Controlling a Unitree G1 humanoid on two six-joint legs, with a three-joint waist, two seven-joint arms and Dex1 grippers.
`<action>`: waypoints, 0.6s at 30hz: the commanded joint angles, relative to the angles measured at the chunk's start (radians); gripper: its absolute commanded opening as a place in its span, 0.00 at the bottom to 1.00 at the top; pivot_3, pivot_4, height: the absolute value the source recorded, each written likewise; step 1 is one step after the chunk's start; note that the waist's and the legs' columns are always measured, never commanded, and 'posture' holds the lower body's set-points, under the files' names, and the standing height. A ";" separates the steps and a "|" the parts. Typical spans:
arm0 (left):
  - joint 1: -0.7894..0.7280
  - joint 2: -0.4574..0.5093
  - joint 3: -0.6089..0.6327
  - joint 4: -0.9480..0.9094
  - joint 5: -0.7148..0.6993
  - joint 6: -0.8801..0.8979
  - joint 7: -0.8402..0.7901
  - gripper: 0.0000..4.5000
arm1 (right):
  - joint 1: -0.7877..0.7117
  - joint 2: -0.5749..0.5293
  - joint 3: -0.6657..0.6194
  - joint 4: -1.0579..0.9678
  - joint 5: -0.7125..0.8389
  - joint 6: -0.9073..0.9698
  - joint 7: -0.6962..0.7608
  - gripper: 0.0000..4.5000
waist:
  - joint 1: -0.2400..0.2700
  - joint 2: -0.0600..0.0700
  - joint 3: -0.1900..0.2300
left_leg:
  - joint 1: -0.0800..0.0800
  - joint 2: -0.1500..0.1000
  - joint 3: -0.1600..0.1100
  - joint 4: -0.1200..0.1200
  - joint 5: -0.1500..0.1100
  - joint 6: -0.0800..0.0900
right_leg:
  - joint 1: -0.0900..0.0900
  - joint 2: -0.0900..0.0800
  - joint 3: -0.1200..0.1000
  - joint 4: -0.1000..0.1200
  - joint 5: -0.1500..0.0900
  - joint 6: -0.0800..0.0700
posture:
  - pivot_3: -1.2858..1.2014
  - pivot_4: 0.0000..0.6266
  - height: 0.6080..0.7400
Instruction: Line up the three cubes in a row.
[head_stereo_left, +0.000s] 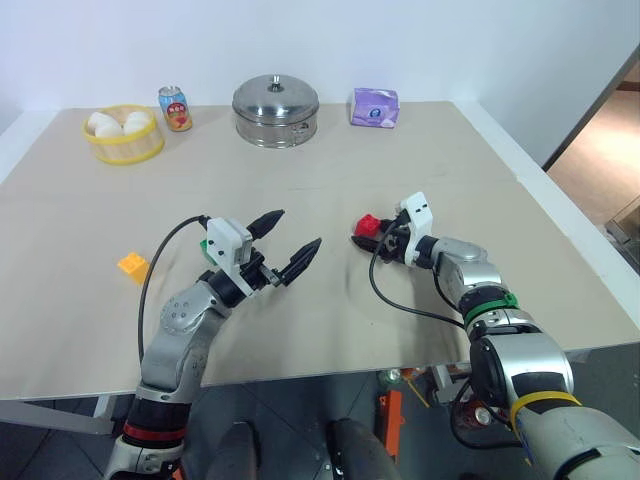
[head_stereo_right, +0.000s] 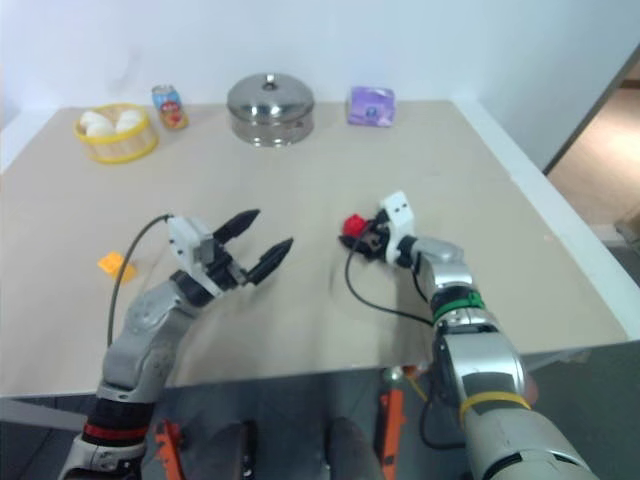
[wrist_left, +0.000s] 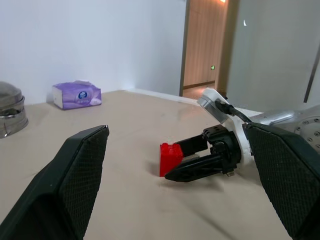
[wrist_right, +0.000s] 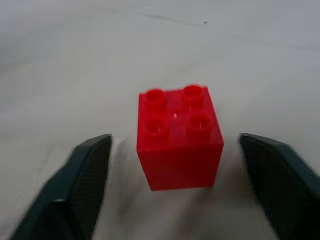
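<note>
Cubes lie apart on the beige worktop (head_stereo_left: 330, 320): in the left eye view the red cube (head_stereo_left: 368, 226) sits near the middle, between the parted fingers of the right gripper (head_stereo_left: 372, 236) without being clamped; the green cube (head_stereo_left: 205, 245) peeks out behind the left gripper (head_stereo_left: 290, 244), whose fingers are spread wide and hold nothing; the yellow-orange cube (head_stereo_left: 132, 265) rests towards the left edge. Along the far edge stand a yellow basket (head_stereo_left: 122, 146), a soda can (head_stereo_left: 175, 108), a lidded steel pot (head_stereo_left: 275, 111) and a purple packet (head_stereo_left: 374, 107) before a pale wall. The left wrist view shows a wooden door (wrist_left: 204, 42) beyond the far right corner. In the right wrist view the red cube stands studs up, a gap at each side
</note>
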 joint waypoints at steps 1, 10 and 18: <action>-0.025 -0.006 -0.002 -0.005 0.001 -0.024 -0.002 1.00 | -0.048 -0.003 -0.021 0.007 -0.003 -0.030 0.003 0.61 | 0.000 0.000 0.000 | 0.000 0.000 0.000 0.000 0.000 0.000 | 0.000 0.000 0.000 0.000 0.000 0.000 | 0.52 0.24 0.99; 0.002 0.041 -0.003 -0.031 -0.002 -0.012 -0.048 1.00 | -0.028 -0.019 -0.032 -0.121 0.053 -0.012 0.172 0.28 | -0.002 0.000 0.000 | 0.000 0.000 0.000 0.000 0.000 0.000 | 0.000 0.000 0.000 0.000 0.000 0.000 | 0.52 0.24 0.99; 0.139 0.309 0.017 -0.144 -0.093 0.039 -0.316 1.00 | 0.239 -0.159 0.118 -0.593 0.103 0.001 0.627 0.28 | 0.002 0.002 0.000 | 0.000 0.000 -0.001 -0.001 -0.003 0.000 | -0.001 0.001 0.000 0.002 -0.005 0.000 | 0.52 0.24 0.99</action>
